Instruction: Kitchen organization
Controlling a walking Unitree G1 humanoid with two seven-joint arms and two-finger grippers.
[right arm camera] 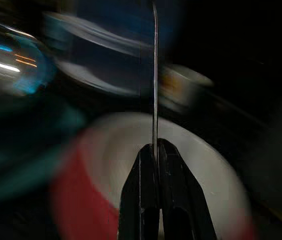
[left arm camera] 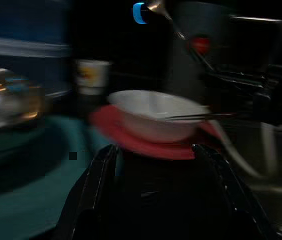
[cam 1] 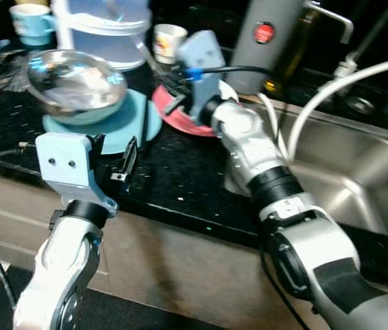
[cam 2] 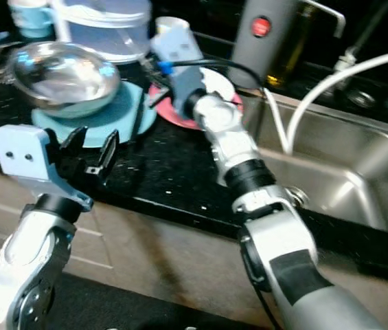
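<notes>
So the right gripper (right arm camera: 156,150) is out over the white bowl (left arm camera: 153,117) sitting on the round red plate (left arm camera: 145,145), far side of the black speckled countertop (cam 1: 180,175), just left of the stainless steel sink (cam 1: 358,179). Its fingers are pinched tight on a thin metal utensil (right arm camera: 154,75); can't tell exactly what kind. The left gripper (cam 2: 90,155) hovers over the near edge of the counter, fingers spread wide, holding nothing. Further left, a shiny steel bowl (cam 1: 77,82) sits on a teal plate (cam 1: 128,120).
</notes>
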